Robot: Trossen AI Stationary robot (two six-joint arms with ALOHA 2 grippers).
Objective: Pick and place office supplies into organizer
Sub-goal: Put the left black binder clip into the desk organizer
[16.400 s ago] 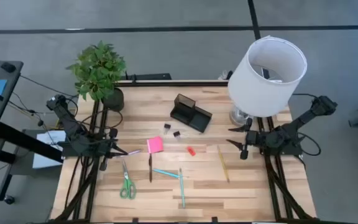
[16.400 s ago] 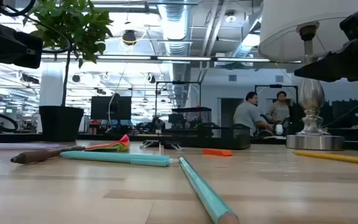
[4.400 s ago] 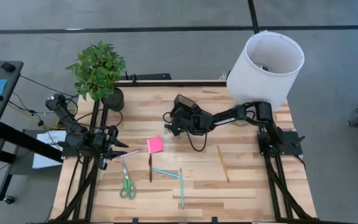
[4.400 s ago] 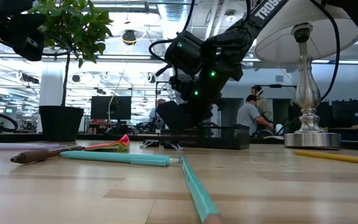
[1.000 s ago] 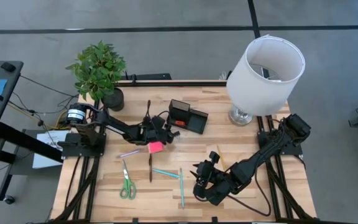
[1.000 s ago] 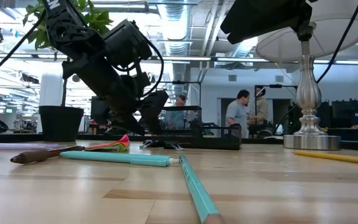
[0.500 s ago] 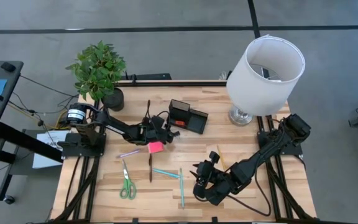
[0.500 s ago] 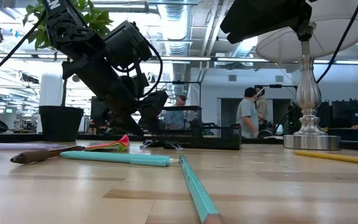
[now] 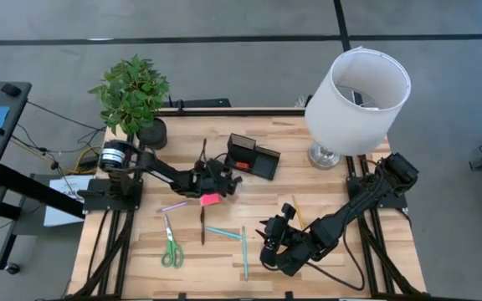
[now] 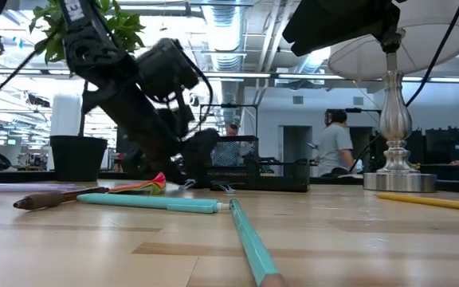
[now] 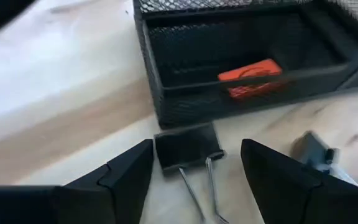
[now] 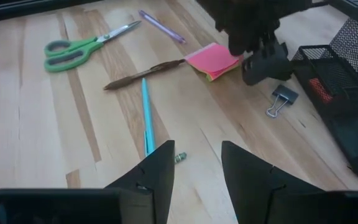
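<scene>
The black mesh organizer (image 9: 253, 157) stands at the far middle, with a red eraser (image 11: 253, 76) in its low tray. My left gripper (image 11: 194, 149) is open just before the tray, its fingers on either side of a black clip (image 11: 187, 146) that lies flat on the table, apart from it. A second clip (image 12: 283, 99) lies close by. Lying on the table are the pink sticky-note pad (image 9: 210, 199), green scissors (image 9: 171, 244), a dark pen (image 9: 202, 224), a teal pen and a teal pencil (image 9: 223, 232) (image 9: 243, 251). My right gripper (image 9: 264, 242) hovers open near the teal pen and pencil, pointing toward the table's left edge.
A white lamp (image 9: 358, 92) stands at the far right and a potted plant (image 9: 132, 92) at the far left. A purple pen (image 9: 174, 206) lies near the left arm's base. A yellow pencil (image 10: 433, 202) lies on the right. People move in the room behind.
My left gripper has gone a little toward the table's right edge and down, closer to the black clip in front of the organizer, and has opened.
</scene>
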